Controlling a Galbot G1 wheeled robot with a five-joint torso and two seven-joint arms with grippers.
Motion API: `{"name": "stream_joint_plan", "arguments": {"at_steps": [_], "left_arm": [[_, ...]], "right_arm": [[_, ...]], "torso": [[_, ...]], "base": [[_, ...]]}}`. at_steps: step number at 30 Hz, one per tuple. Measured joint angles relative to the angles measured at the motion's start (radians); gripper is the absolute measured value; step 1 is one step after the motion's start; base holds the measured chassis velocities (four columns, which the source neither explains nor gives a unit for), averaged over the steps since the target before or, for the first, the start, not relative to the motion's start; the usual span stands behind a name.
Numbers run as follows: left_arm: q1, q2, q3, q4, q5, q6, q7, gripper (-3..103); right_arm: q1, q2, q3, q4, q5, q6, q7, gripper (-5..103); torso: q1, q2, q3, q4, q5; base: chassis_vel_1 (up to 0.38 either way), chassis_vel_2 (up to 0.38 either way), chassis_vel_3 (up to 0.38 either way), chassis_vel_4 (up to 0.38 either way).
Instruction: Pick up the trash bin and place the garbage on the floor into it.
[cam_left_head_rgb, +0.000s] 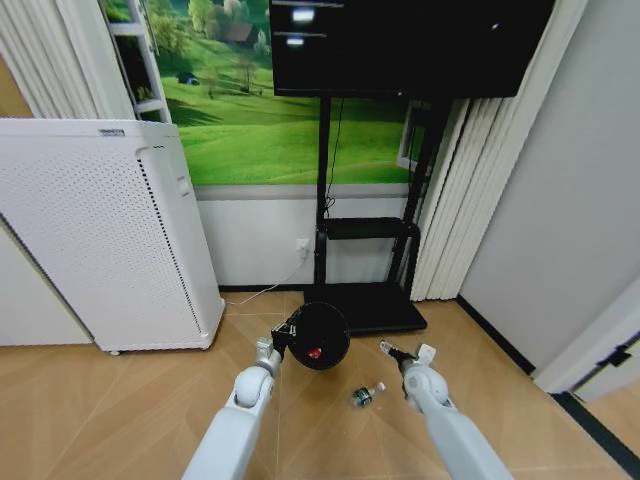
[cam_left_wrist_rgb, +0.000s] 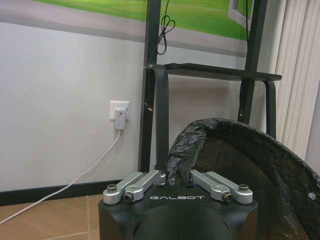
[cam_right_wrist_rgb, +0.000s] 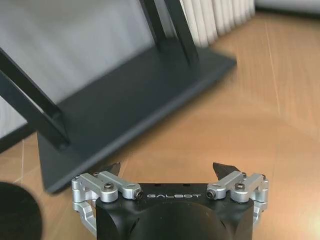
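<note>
Black mesh trash bin (cam_left_head_rgb: 318, 335), bag-lined, pinched by left tool (cam_left_head_rgb: 283, 340)

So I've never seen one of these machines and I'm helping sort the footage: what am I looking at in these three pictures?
It is a wheeled robot with two arms. The head view looks down from its head at a wooden floor. The left gripper is shut on the trash bin rim, and a red piece lies inside. The left wrist view shows that pinch up close. The right gripper hangs open and holds nothing, as the right wrist view shows. A small greenish bottle lies on the floor between the arms.
</note>
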Motion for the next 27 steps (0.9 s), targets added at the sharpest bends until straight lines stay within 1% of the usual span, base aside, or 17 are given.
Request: {"name": "stream_joint_plan", "arguments": {"at_steps": [1, 2, 3, 4, 5, 6, 7, 9, 11, 12, 14, 15, 17, 18, 20, 23, 27], "left_arm": [[-0.002, -0.002, -0.001, 0.0, 0.0, -0.001, 0.001, 7], [-0.002, -0.002, -0.001, 0.0, 0.0, -0.001, 0.001, 7], [-0.006, -0.004, -0.004, 0.002, 0.001, -0.001, 0.0, 7], [-0.006, -0.004, -0.004, 0.002, 0.001, -0.001, 0.0, 7], [-0.008, -0.004, -0.005, 0.003, 0.001, -0.001, -0.001, 7], [-0.016, -0.004, -0.008, 0.003, -0.001, -0.001, -0.005, 7], [-0.021, -0.003, -0.01, 0.001, -0.003, -0.001, -0.006, 7], [-0.028, -0.001, -0.013, -0.002, -0.008, 0.001, -0.008, 7], [-0.043, 0.004, -0.021, -0.009, -0.019, 0.008, -0.011, 7], [-0.043, 0.004, -0.021, -0.009, -0.019, 0.008, -0.011, 7], [-0.054, 0.005, -0.029, -0.01, -0.023, 0.01, -0.011, 7], [-0.054, 0.005, -0.029, -0.01, -0.023, 0.01, -0.011, 7], [-0.057, 0.002, -0.036, -0.01, -0.023, 0.01, -0.011, 7], [-0.057, 0.002, -0.036, -0.01, -0.023, 0.01, -0.011, 7], [-0.055, -0.007, -0.039, -0.012, -0.021, 0.009, -0.01, 7], [-0.052, -0.011, -0.039, -0.015, -0.02, 0.008, -0.009, 7], [-0.045, -0.016, -0.041, -0.023, -0.018, 0.007, -0.008, 7]], "right_arm": [[0.015, 0.03, -0.007, -0.015, 0.039, -0.002, 0.057, 100], [0.015, 0.03, -0.007, -0.015, 0.039, -0.002, 0.057, 100], [0.033, 0.068, -0.017, -0.045, 0.068, -0.002, 0.114, 100], [0.033, 0.068, -0.017, -0.045, 0.068, -0.002, 0.114, 100], [0.043, 0.089, -0.022, -0.069, 0.073, -0.002, 0.138, 100], [0.066, 0.129, -0.033, -0.125, 0.068, -0.002, 0.172, 100], [0.079, 0.146, -0.038, -0.157, 0.056, -0.002, 0.18, 100], [0.091, 0.16, -0.042, -0.192, 0.039, -0.002, 0.184, 100], [0.119, 0.187, -0.059, -0.302, -0.029, 0.0, 0.176, 100], [0.119, 0.187, -0.059, -0.302, -0.029, 0.0, 0.176, 100], [0.143, 0.197, -0.078, -0.394, -0.074, 0.002, 0.157, 100], [0.143, 0.197, -0.078, -0.394, -0.074, 0.002, 0.157, 100], [0.175, 0.213, -0.091, -0.488, -0.114, 0.008, 0.14, 100], [0.175, 0.213, -0.091, -0.488, -0.114, 0.008, 0.14, 100], [0.222, 0.236, -0.095, -0.589, -0.154, 0.025, 0.121, 100], [0.247, 0.248, -0.093, -0.631, -0.169, 0.033, 0.109, 100], [0.309, 0.281, -0.077, -0.729, -0.219, 0.058, 0.084, 100]], "torso": [[0.0, 0.0, 0.0, 0.0003, -0.0001], [0.0, 0.0, 0.0, 0.0003, -0.0001], [0.0, 0.0, 0.0, 0.0006, -0.0001], [0.0, 0.0, 0.0, 0.0006, -0.0001], [0.0, 0.0, 0.0, 0.0005, 0.0001], [0.0, 0.0, 0.0, 0.0004, 0.0001], [0.0, 0.0, 0.0, 0.0004, -0.0001], [0.0, 0.0, 0.0, 0.0003, -0.0001], [0.0, 0.0, 0.0, 0.0003, 0.0001], [0.0, 0.0, 0.0, 0.0003, 0.0001], [0.0, 0.0, 0.0, 0.0, 0.0], [0.0, 0.0, 0.0, 0.0, 0.0], [0.0, 0.0, 0.0, -0.0001, 0.0], [0.0, 0.0, 0.0, -0.0001, 0.0], [0.0, 0.0, 0.0, 0.0001, 0.0002], [0.0, 0.0, 0.0, 0.0001, -0.0001], [0.0, 0.0, 0.0, 0.0, -0.0001]], "base": [[0.0, 0.0, 0.0, 0.0], [0.0, 0.0, 0.0, 0.0], [0.0, 0.0, 0.0, 0.0], [0.0, 0.0, 0.0, 0.0], [0.0, 0.0, 0.0, 0.0], [0.0, 0.0, 0.0, 0.0], [0.0, 0.0, 0.0, 0.0], [0.0, 0.0, 0.0, 0.0], [0.0, 0.0, 0.0, 0.0], [0.0, 0.0, 0.0, 0.0], [0.0, 0.0, 0.0, 0.0], [0.0, 0.0, 0.0, 0.0], [0.0, 0.0, 0.0, 0.0], [0.0, 0.0, 0.0, 0.0], [0.0, 0.0, 0.0, 0.0], [0.0, 0.0, 0.0, 0.0], [0.0, 0.0, 0.0, 0.0]]}}
